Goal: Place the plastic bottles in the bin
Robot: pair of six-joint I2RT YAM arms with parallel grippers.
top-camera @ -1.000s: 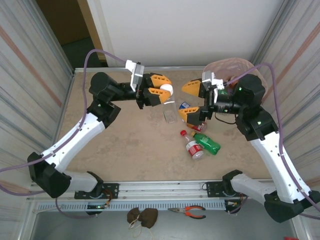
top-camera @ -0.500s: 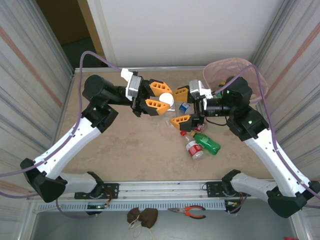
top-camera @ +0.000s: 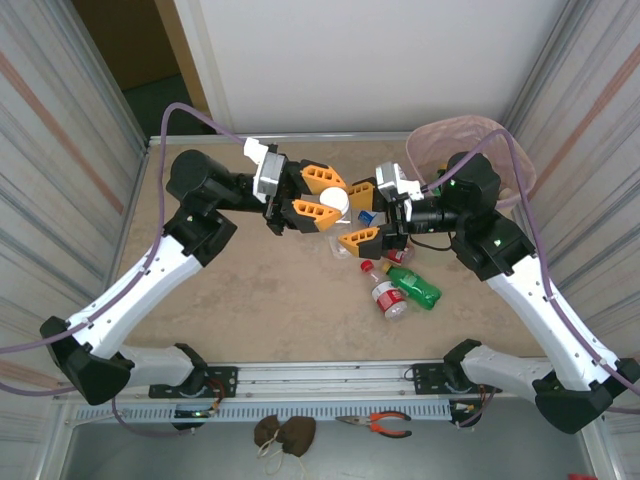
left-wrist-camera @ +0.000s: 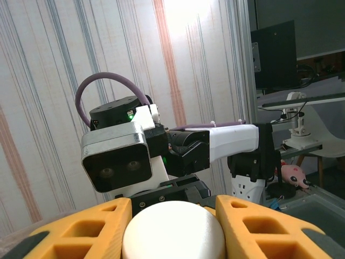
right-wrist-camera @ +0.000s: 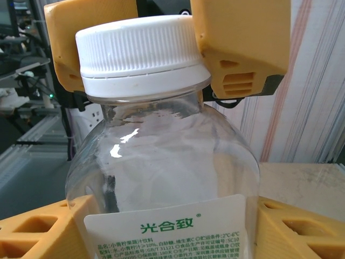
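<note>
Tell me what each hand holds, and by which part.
The left hand grips the clear bottle by its white cap. The right hand grips the bottle's body.

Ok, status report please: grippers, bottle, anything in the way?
Left gripper shut on white cap of clear plastic bottle. Right gripper shut on its body. Pink-bagged bin at far right corner.

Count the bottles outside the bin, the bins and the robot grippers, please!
Bottles outside the bin: 5 (held clear bottle, blue-label bottle, red-label bottle, green bottle, half-hidden red bottle)
Bins: 1
Grippers: 2 (left gripper, right gripper)
Total: 8
</note>
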